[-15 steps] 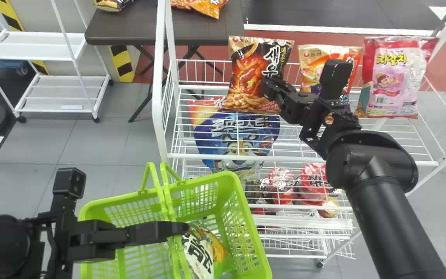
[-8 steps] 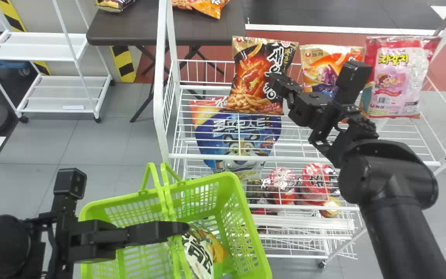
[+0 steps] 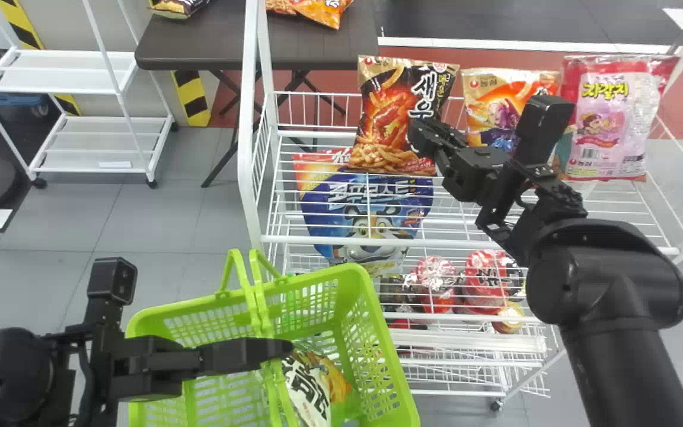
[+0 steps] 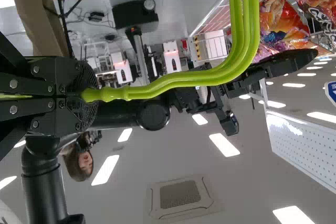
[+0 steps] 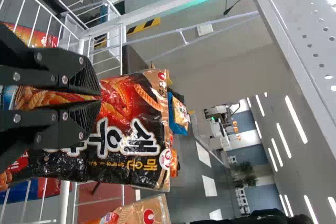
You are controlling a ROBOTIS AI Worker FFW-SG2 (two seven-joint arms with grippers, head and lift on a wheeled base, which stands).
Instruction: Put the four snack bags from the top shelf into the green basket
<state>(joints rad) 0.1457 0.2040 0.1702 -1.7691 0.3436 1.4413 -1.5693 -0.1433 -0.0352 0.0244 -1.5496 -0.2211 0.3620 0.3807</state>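
Green basket [image 3: 341,274], lower centre: one bag [image 3: 309,388] in, we count three left. Right gripper [image 5: 98,98], nearly closed, is in front of black packet [image 5: 126,142].

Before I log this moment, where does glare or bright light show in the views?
Head view: glare on a shiny red pack below the top shelf; left wrist view: bright ceiling lights and a sheen on the perforated panel; right wrist view: bright light strips beyond the black snack bag.
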